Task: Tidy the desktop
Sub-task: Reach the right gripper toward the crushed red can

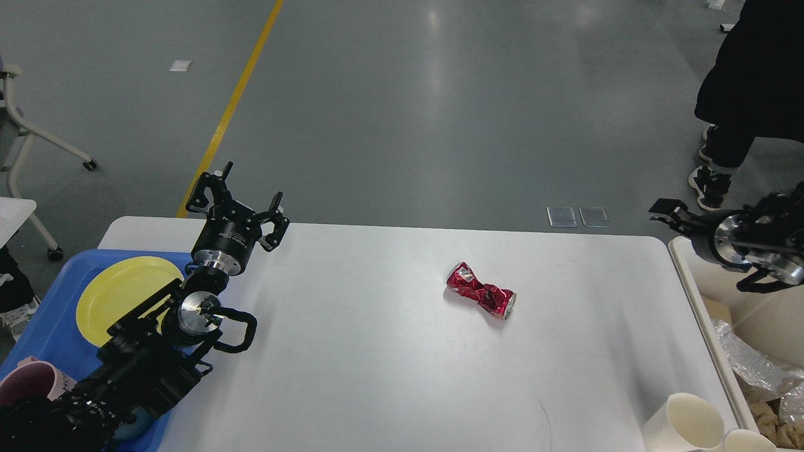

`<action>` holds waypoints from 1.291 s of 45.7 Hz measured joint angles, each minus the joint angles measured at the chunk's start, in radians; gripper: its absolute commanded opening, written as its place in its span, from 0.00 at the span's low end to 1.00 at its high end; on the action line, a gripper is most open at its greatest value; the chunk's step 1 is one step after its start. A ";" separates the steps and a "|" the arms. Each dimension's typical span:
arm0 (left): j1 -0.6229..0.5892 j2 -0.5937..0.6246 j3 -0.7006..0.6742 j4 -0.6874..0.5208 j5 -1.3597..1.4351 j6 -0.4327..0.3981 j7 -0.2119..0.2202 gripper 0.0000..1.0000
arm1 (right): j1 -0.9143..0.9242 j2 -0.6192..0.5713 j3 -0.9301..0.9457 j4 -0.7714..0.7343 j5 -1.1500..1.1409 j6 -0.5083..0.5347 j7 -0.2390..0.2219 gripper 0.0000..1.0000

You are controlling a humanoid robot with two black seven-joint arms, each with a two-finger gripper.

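Observation:
The white desktop [377, 364] fills the lower half of the head view. A crushed red can [481, 291] lies on its side near the middle, a little right of centre. My left gripper [242, 202] is open and empty, held above the desktop's back left corner, far left of the can. My right gripper [675, 215] hangs over the back end of the cream-white bin [700, 295] at the right edge, well right of the can. Its fingers are seen dark and end-on, so I cannot tell how they stand.
A blue tray [50, 270] at the left holds a yellow plate [122, 295] and a pink cup [31, 383]. The bin holds crumpled clear plastic [750, 358]. Two paper cups [684, 424] stand at the front right corner. A person [754, 94] stands at the back right.

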 measured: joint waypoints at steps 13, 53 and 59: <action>0.000 0.000 0.000 0.000 0.000 0.000 0.000 0.96 | 0.213 0.040 -0.084 0.370 -0.017 0.053 -0.001 1.00; 0.001 0.000 0.000 0.000 0.000 0.000 0.000 0.96 | -0.283 0.296 0.182 -0.051 0.123 -0.165 0.013 1.00; 0.001 0.000 0.000 0.000 0.000 0.000 0.000 0.96 | -0.303 0.359 0.190 -0.089 0.125 -0.210 0.032 1.00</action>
